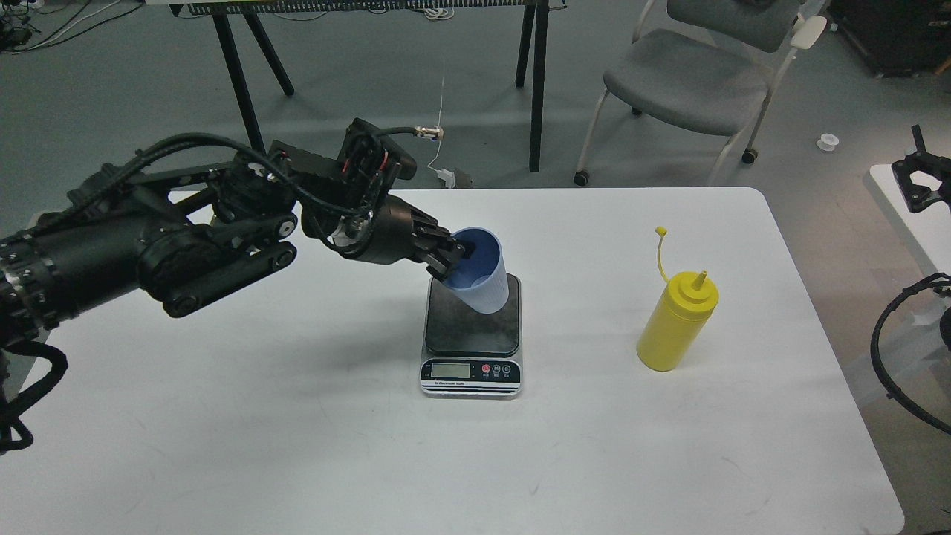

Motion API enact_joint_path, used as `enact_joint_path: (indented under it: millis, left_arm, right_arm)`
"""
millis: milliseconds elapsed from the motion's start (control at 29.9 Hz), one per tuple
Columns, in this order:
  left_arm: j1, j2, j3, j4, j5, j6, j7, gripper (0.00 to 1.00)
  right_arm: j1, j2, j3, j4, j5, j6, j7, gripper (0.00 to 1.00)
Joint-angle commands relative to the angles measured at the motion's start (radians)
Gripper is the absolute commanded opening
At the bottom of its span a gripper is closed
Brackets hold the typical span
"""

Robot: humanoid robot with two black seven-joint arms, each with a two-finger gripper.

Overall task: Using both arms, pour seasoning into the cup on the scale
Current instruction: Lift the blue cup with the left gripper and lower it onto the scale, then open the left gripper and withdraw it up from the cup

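Observation:
My left gripper [450, 258] is shut on the rim of the light blue ribbed cup [483, 279], one finger inside it. The cup is tilted, its base over the dark platform of the scale [472, 334]; I cannot tell if it touches. The scale sits mid-table with its LCD and red button facing me. The yellow seasoning bottle [676, 321] stands upright to the right of the scale, its tethered cap hanging open above the nozzle. My right gripper [915, 178] shows small at the far right edge, off the table, well away from the bottle.
The white table [297, 446] has a rounded far right corner. A grey chair [691, 82] and black trestle legs [539, 82] stand on the floor beyond it. A black cable loop [891, 357] of my right arm hangs past the table's right edge.

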Motion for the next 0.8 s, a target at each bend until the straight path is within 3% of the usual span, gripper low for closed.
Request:
enact_joint_path:
  millis: [0, 434, 635, 769]
  left_arm:
    - [0.01, -0.045, 0.019, 0.067, 0.013, 0.01, 0.045, 0.08]
    - [0.05, -0.047, 0.018, 0.102, 0.008, 0.021, 0.051, 0.13]
    - [0.051, -0.047, 0.006, 0.101, 0.001, 0.021, 0.051, 0.29]
    - [0.051, -0.047, 0.002, 0.101, -0.002, 0.03, 0.051, 0.51]
  right_arm:
    - [-0.001, -0.001, 0.0, 0.0, 0.0, 0.0, 0.001, 1.0]
    - [-0.001, -0.002, 0.002, 0.003, 0.0, 0.0, 0.001, 1.0]
    - [-0.001, -0.002, 0.002, 0.003, 0.0, 0.0, 0.001, 1.0]
    - [-0.003, -0.005, 0.002, 0.003, 0.0, 0.0, 0.001, 1.0]
